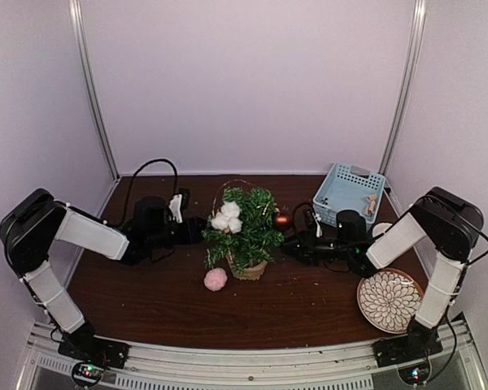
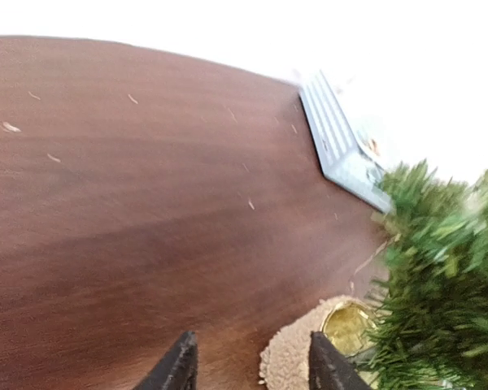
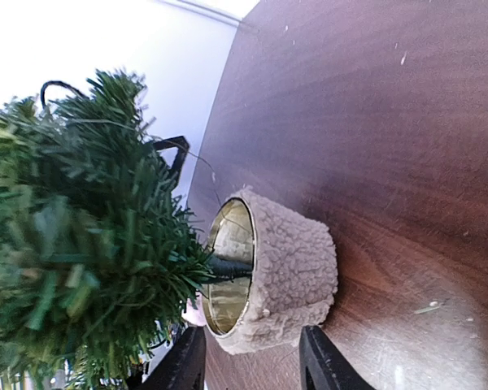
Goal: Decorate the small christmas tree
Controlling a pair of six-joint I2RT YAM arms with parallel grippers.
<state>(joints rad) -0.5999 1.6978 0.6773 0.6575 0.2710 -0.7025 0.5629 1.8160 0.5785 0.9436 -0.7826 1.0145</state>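
Nothing readable here

Looked over the small christmas tree (image 1: 246, 227), the blue basket (image 1: 347, 195) far right and the patterned plate (image 1: 389, 301) near right, and there's no legible lettering, brand or number on any.

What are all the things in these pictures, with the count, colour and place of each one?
small christmas tree: one, dark green in a tan pot, middle of the table.
fluffy ornaments: a small cluster, white, on the upper left of the tree.
ball ornament: one, reddish brown, at the tree's right edge.
pompom: one, pink, on the table just left of the pot.
basket: one, light blue, back right; the small things inside are too small to tell.
plate: one, white with a dark pattern, front right.
table: one, dark brown wood.
left hand: one, black, open, left of the tree.
right hand: one, black, open, right of the tree, near the pot.
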